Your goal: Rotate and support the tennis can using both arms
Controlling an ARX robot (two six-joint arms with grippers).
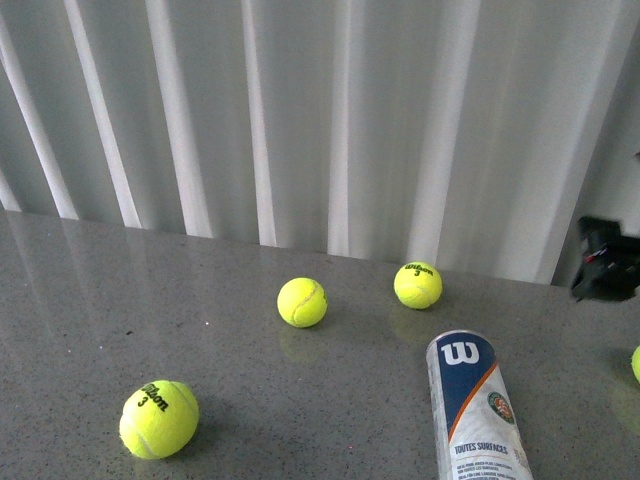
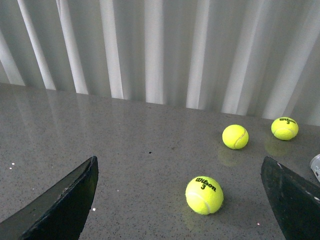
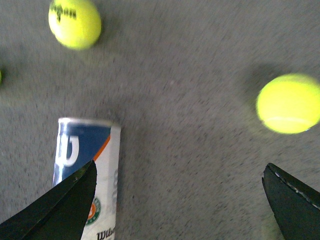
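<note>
tennis can (image 1: 476,405): lying on its side on grey worktop (image 1: 80,300), near front edge, right of middle, W end toward back edge | left hand (image 2: 178,160): fingers wide apart, gripping nothing | right hand (image 3: 180,166): wide apart, gripping nothing, above worktop beside can | tennis balls (image 1: 302,302): loose, apart from can

Tennis can (image 3: 86,150) lying flat, right gripper (image 3: 179,172) spread wide, lettered ball (image 3: 74,22), blurred ball (image 3: 288,103)
</note>
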